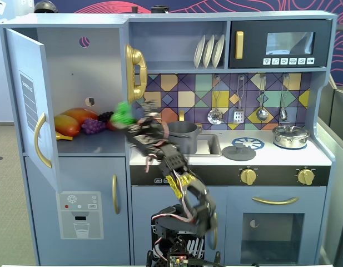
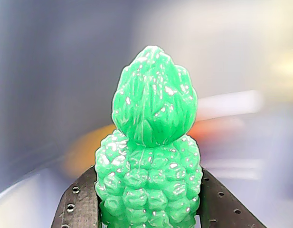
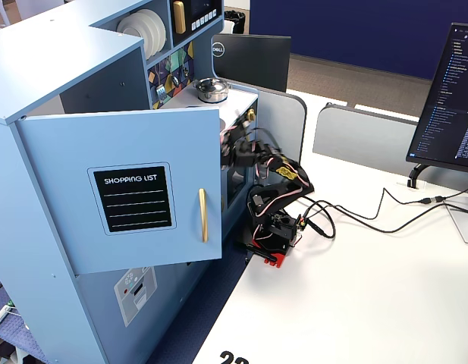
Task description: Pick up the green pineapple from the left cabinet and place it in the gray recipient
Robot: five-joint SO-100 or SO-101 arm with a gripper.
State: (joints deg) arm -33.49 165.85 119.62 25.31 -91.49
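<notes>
Fridge shelf (image 1: 99, 142): mango (image 1: 76, 117), grapes (image 1: 93, 126) lying on it.

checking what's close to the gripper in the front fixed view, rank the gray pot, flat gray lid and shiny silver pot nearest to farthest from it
The gripper holds the green pineapple.
1. Gray pot, just right of it, in the sink area.
2. Flat gray lid, further right on the counter.
3. Shiny silver pot, far right on the stove.

From my remote seat I see a white desk (image 3: 355, 288) under even indoor light, a black Dell monitor (image 3: 249, 57) behind gray partition panels (image 3: 362, 140), brown carpet (image 3: 332, 76) and a dark-blue wall (image 3: 355, 30).
</notes>
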